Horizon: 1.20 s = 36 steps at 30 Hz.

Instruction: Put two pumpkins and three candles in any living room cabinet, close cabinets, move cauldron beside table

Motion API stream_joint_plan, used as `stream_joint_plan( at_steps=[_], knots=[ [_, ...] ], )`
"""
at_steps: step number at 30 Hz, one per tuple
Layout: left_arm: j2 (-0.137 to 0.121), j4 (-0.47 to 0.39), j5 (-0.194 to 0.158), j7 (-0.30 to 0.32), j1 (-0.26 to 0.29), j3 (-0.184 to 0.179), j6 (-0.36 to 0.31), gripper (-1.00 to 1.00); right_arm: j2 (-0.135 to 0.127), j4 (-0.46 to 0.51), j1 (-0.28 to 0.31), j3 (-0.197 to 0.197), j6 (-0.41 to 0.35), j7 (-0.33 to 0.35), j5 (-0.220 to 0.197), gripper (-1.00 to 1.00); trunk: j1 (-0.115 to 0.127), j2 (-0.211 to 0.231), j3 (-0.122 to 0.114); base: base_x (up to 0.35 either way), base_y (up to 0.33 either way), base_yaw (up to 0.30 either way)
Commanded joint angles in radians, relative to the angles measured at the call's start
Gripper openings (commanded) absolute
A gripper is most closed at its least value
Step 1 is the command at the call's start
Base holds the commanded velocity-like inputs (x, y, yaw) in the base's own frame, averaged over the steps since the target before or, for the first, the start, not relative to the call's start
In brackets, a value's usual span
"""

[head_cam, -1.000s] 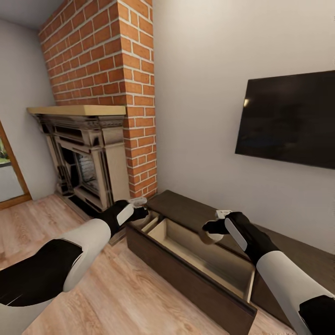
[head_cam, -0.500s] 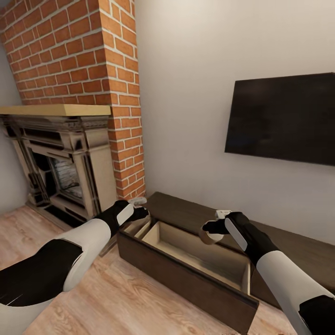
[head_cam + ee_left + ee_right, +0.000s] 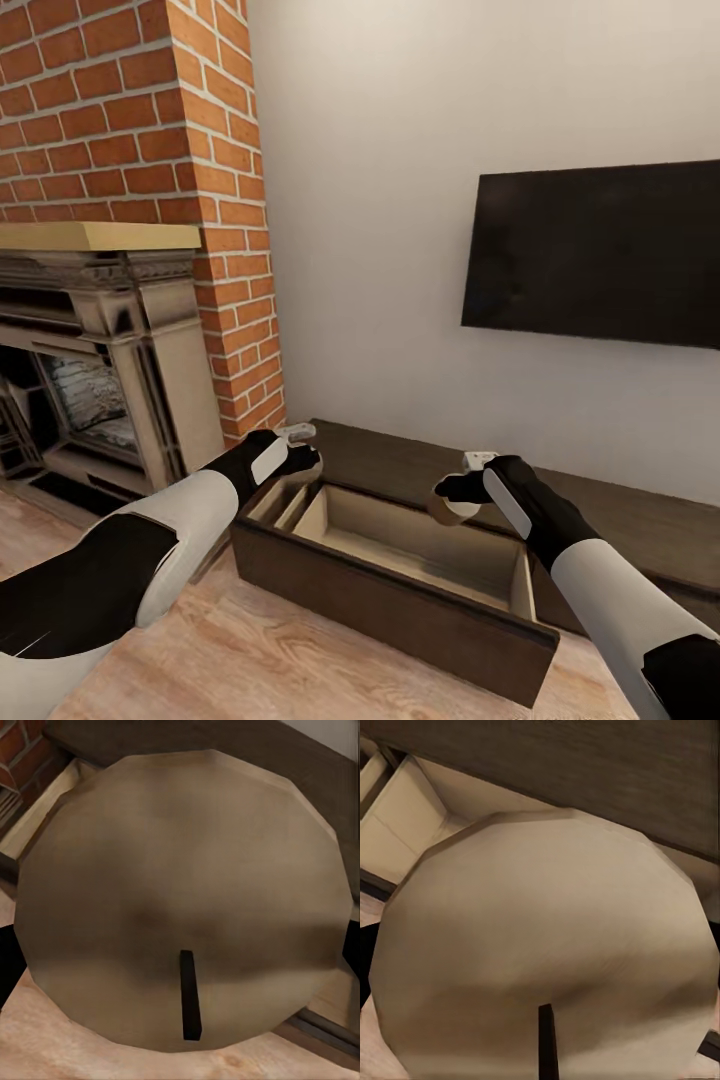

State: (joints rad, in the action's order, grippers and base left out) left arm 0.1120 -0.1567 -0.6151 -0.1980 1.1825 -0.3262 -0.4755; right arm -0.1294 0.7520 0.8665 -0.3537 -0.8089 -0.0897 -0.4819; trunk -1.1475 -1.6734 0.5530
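Note:
The cabinet (image 3: 392, 462) is a long, low dark-brown unit against the wall under the TV, with one drawer (image 3: 400, 605) pulled out and its pale inside bare. My left gripper (image 3: 303, 462) hovers over the drawer's left end, shut on a candle (image 3: 184, 896) whose round olive-tan top and dark wick (image 3: 190, 994) face the left wrist camera. My right gripper (image 3: 452, 494) hangs above the drawer's right half, shut on another candle (image 3: 448, 510), whose top (image 3: 547, 967) looms close in the right wrist view. Pumpkins, cauldron and table are out of view.
A brick chimney (image 3: 150, 150) with an ornate fireplace (image 3: 90, 390) and pale mantel stands left of the cabinet. A dark TV (image 3: 600, 255) hangs on the wall above it. Wood floor (image 3: 250, 660) runs in front of the open drawer.
The whole view has swung right, so fireplace and cabinet slid leftward in the picture: the camera moved. Both grippers keep their candles and their places in the picture.

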Motion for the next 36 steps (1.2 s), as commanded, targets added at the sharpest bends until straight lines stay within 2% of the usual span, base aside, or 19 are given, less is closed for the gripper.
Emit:
stream_joint_plan(
  at_steps=[1,6,23,36],
  knots=[
    [0.000,-0.003,-0.009,-0.007,0.000,-0.007,-0.005,-1.00,-0.001,0.001,0.001,-0.005,-0.003,-0.010,-0.011,-1.00,0.000,-0.001,0.001,0.141,0.332,-0.293],
    [0.000,-0.003,-0.009,-0.007,0.000,-0.006,-0.005,-1.00,-0.001,0.001,0.001,-0.004,-0.003,-0.010,-0.012,-1.00,0.000,-0.001,0.001,0.140,0.282,-0.293],
    [-0.001,-0.004,-0.009,-0.007,0.000,-0.007,-0.005,-1.00,-0.001,-0.004,0.001,-0.004,-0.003,-0.010,-0.012,-1.00,0.000,-0.001,0.001,0.016,0.021,-0.293],
    [-0.002,-0.012,-0.011,-0.006,0.000,-0.004,-0.005,-1.00,-0.001,-0.011,0.001,-0.005,-0.001,-0.010,-0.011,-1.00,0.000,-0.001,0.001,0.000,0.303,-0.282]
  ],
)
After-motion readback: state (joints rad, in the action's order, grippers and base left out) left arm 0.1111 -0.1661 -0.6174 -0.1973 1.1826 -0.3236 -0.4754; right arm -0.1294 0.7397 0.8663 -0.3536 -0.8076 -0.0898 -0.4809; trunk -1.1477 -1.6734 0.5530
